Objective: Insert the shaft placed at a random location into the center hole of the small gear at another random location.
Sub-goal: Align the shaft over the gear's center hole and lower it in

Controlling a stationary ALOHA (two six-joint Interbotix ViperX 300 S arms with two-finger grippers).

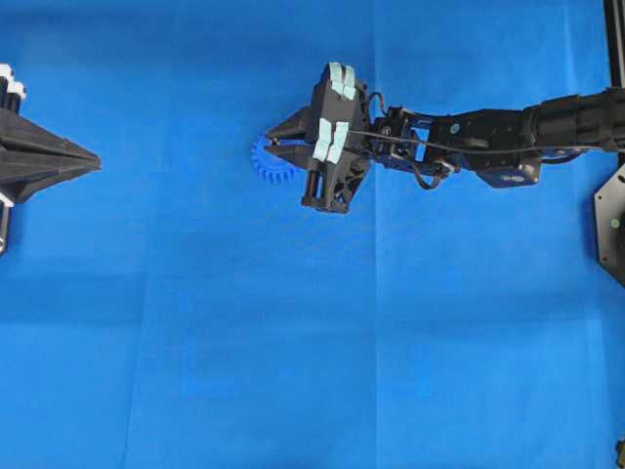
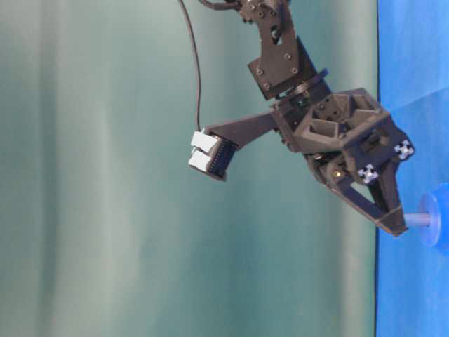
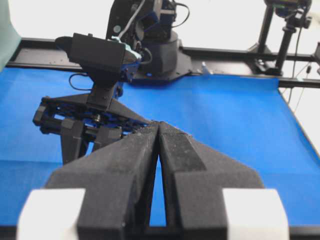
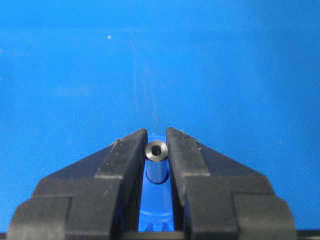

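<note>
2 end effectors for you, right end effector (image 4: pixel 157 150) pinching the shaft (image 4: pixel 156 150) over the small gear (image 1: pixel 270 161) at upper centre, left end effector (image 3: pixel 158 131) pressed together at the left edge.

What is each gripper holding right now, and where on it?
The right gripper is shut on the shaft, pinching it at its top end; its lower end meets the small gear. The left gripper is shut and holds nothing.

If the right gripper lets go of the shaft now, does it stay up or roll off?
Probably stays up: the shaft looks seated in the small gear. It appears rigid metal with a smooth round end, so likely slippery, and apt to roll if pulled free of the right gripper.
</note>
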